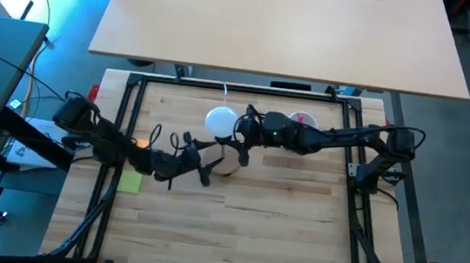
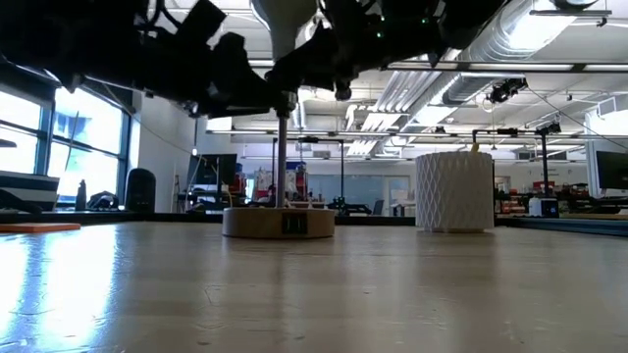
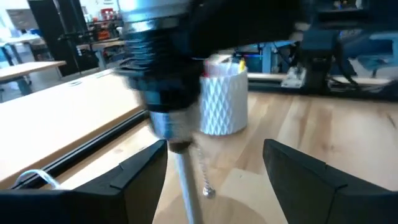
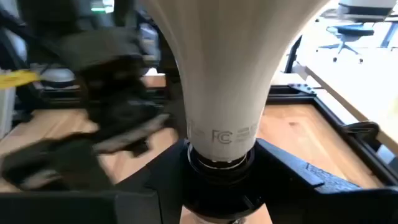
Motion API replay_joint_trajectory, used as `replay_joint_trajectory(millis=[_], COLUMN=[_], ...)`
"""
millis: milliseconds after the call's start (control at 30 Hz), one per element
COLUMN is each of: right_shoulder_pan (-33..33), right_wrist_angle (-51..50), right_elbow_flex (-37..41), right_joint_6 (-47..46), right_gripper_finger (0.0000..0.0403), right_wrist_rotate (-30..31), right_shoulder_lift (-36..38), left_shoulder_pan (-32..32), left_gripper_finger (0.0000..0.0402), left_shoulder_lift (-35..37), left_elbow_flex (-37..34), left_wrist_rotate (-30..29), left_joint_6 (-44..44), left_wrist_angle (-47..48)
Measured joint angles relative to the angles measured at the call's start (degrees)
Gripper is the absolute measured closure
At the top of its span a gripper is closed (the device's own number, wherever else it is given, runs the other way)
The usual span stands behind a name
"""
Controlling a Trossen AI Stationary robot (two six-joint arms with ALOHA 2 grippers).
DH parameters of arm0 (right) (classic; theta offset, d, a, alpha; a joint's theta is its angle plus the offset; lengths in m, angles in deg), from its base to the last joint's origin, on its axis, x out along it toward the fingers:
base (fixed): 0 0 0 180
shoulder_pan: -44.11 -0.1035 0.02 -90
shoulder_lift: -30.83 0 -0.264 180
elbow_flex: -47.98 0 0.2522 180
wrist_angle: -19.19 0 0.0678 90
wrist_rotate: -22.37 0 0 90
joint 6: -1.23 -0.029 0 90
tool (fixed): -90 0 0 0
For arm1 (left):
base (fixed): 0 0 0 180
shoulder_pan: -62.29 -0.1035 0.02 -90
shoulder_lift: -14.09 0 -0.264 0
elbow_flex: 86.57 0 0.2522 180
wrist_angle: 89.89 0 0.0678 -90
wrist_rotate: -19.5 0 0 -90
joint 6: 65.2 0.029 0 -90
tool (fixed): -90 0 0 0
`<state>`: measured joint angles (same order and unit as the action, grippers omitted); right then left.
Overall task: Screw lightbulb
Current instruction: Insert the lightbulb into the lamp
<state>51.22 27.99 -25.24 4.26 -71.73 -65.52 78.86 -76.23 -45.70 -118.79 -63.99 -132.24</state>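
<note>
The white lightbulb stands neck-down over the black-topped socket of the thin post on the round wooden base. Its globe shows in the high view. My right gripper is part open around the bulb's base. My left gripper is open, level with the post just below the socket. The post stands between its fingers; I cannot see that they touch it. My right gripper has the black socket at the bulb's base, just below the printed band, between its two parted fingers. The fingers come level from the table's right side and lie either side of the socket. The bulb stands upright, globe up, over the socket.
A white perforated cup with pink items stands on the table behind and to the right of the base. A yellow-green note lies at the left. A small chain hangs beside the post. The near half of the wooden table is bare.
</note>
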Motion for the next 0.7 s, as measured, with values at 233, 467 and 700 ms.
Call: replay_joint_trajectory(millis=[233,467,700], right_shoulder_pan=[0.18,0.40,0.44], right_wrist_angle=[-0.46,-4.17,-10.70], right_elbow_flex=[-0.02,-0.12,-0.13], right_joint_6=[1.09,4.50,6.52], right_gripper_finger=[0.0226,0.0215,0.0215], right_wrist_rotate=[0.02,-0.07,3.94], right_shoulder_lift=[0.29,2.06,6.43], left_shoulder_pan=[3.60,5.90,6.76], left_gripper_finger=[0.0144,0.0143,0.0143], left_shoulder_lift=[4.89,11.51,18.69], left_elbow_flex=[-0.11,-0.15,-0.17], left_wrist_rotate=[-6.57,-10.84,-13.45], left_joint_6=[-1.57,-2.05,-0.40], left_wrist_angle=[8.47,16.59,23.30])
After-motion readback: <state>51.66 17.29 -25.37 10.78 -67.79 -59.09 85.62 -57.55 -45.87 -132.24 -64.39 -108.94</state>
